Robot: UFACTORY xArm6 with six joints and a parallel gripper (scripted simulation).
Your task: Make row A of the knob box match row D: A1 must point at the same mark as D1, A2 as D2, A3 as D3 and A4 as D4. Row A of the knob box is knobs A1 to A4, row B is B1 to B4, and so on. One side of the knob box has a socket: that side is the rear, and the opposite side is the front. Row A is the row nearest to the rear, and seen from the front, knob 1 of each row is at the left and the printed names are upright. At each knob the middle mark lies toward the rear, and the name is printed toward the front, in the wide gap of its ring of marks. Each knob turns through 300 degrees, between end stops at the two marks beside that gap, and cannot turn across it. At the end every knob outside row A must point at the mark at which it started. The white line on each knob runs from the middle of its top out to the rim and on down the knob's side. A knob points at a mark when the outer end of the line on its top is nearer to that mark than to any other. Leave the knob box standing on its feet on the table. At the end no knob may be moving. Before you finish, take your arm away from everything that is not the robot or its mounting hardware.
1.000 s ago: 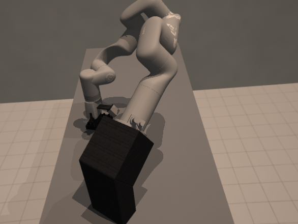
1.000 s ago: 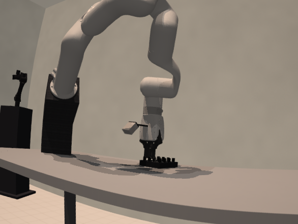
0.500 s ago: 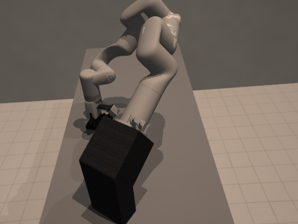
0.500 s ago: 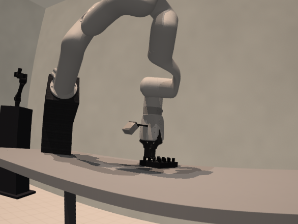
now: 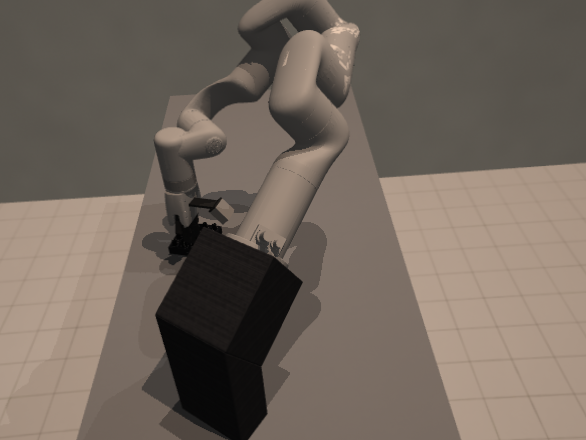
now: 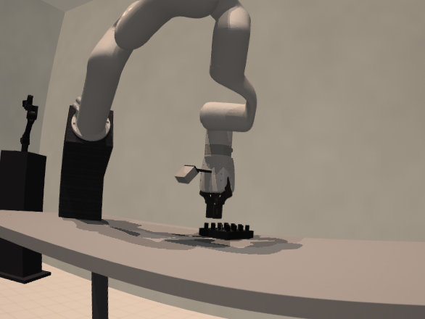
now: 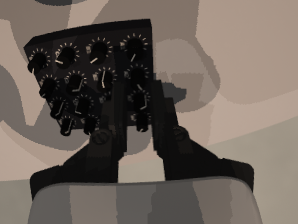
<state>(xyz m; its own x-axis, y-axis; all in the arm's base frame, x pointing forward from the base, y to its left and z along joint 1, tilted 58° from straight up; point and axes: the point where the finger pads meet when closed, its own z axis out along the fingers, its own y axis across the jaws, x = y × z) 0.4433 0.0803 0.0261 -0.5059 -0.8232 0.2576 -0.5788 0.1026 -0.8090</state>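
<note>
The black knob box [image 6: 225,231] stands on its feet on the table, with several rows of small dark knobs with white lines. In the top view the knob box [image 5: 188,244] is partly hidden behind the arm's dark pedestal. My gripper [image 6: 214,214] hangs straight down a short way above the left end of the box and is clear of the knobs. In the wrist view the two dark fingers stand a small gap apart over the right-hand columns of the knob box [image 7: 93,83], with nothing between them. The knob names are too small to read.
The arm's tall dark pedestal [image 5: 225,320] stands on the table close to the box; it also shows in the exterior view [image 6: 85,163]. A dark stand with a small black arm [image 6: 22,181] stands off the table at the left. The wrist camera block [image 6: 186,174] juts out beside the gripper.
</note>
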